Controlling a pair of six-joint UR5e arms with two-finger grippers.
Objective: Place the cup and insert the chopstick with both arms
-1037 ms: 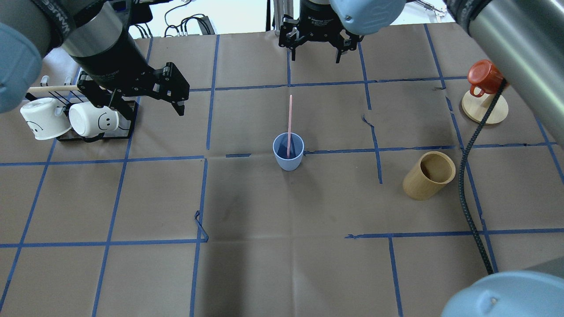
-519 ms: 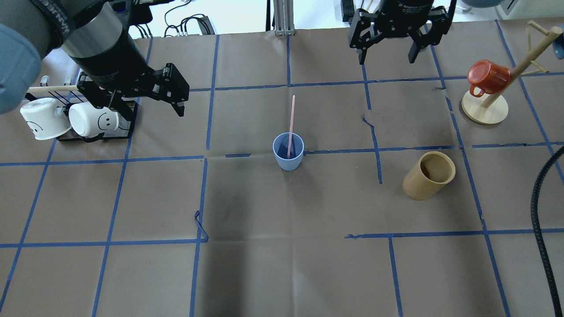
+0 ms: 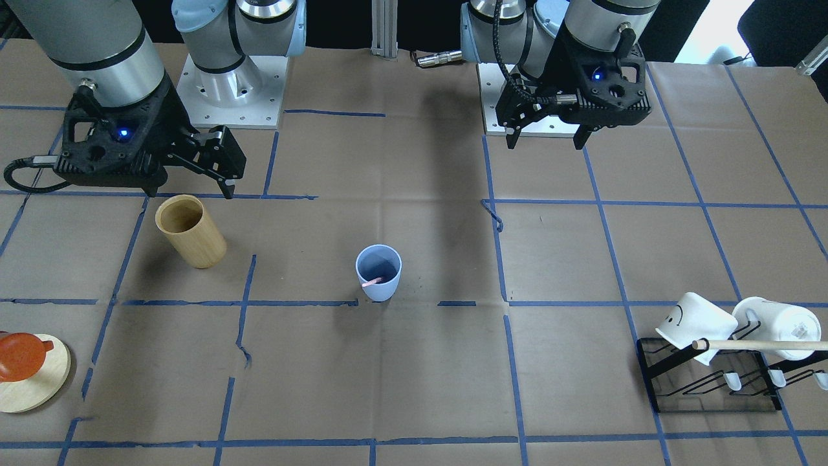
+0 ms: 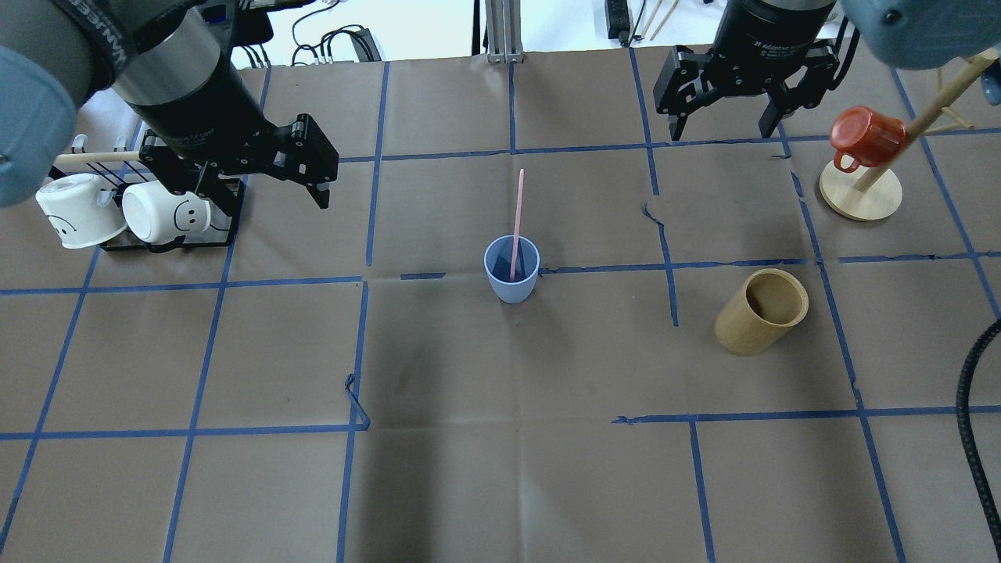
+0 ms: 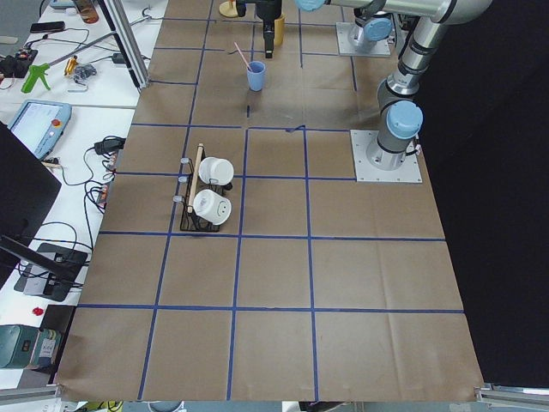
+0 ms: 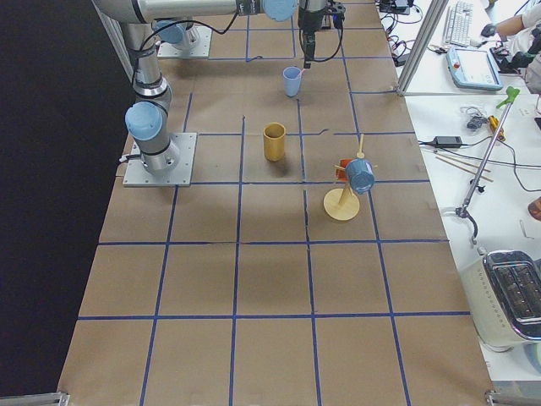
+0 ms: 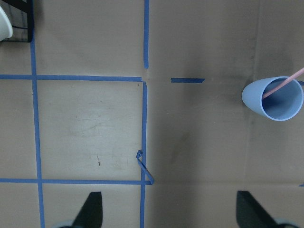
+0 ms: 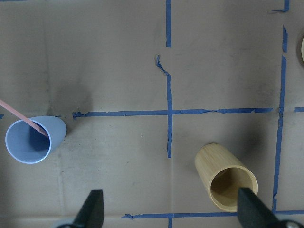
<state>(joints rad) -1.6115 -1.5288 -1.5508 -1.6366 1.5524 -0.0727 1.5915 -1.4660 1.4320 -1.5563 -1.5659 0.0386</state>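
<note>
Cup (image 4: pixel 511 294), light blue, stands upright near the middle of the paper-covered table (image 4: pixel 500 469), at the end of a blue tape line. A tan wooden holder (image 4: pixel 739 328) stands a little nearer the robot, off to the cup's right and well apart from it. The pink chopstick (image 4: pixel 518 203) has its lower end inside the cup and leans on the rim, its upper end tilted away from the robot.

Farther back on the left, two white mugs (image 4: pixel 78 215) with drawn smileys lie on a black wire rack (image 4: pixel 168 244). The left gripper (image 3: pixel 544 141) hangs high above the table, nearer the robot than them, fingers spread wide and holding nothing. On the right, a red mug (image 4: pixel 864 134) hangs on a wooden mug tree (image 4: pixel 860 199). Over the robot's side of the table, the right gripper (image 4: pixel 721 129) hovers with its fingers likewise spread and empty.
</note>
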